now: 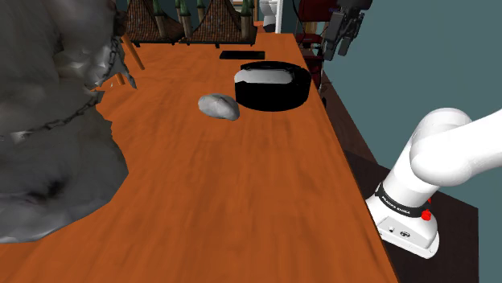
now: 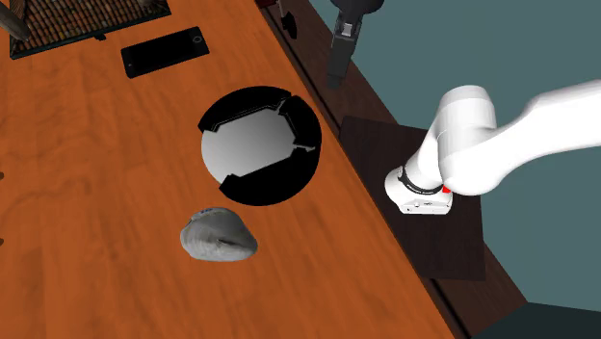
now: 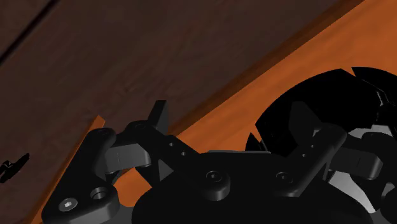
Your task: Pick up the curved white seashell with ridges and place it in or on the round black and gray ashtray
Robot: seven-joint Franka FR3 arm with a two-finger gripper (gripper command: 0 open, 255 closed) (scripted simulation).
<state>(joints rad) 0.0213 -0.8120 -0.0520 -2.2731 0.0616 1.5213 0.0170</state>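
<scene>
Shoulder view: a pale grey ridged shell (image 1: pixel 219 106) is seen lying on the orange-brown table (image 1: pixel 225 201), just beside the round black ashtray (image 1: pixel 273 98), on its left in this view and slightly nearer, with a small gap between them. A flat black phone (image 1: pixel 241 55) is laid farther off, behind the ashtray. A grey rocky lump (image 1: pixel 48 137) draped with a chain is set along the shoulder view's left. The gripper (image 1: pixel 338 50) is held high over the table's far right edge, beyond the ashtray and well apart from the shell. In the wrist view the gripper (image 3: pixel 229 114) is shown with its fingers spread and nothing clasped between them, and the table edge and part of the ashtray (image 3: pixel 286 108) are seen beyond them. In the second exterior view the ashtray's (image 2: pixel 289 188) grey floor is visible, with the shell (image 2: pixel 218 237) close by.
</scene>
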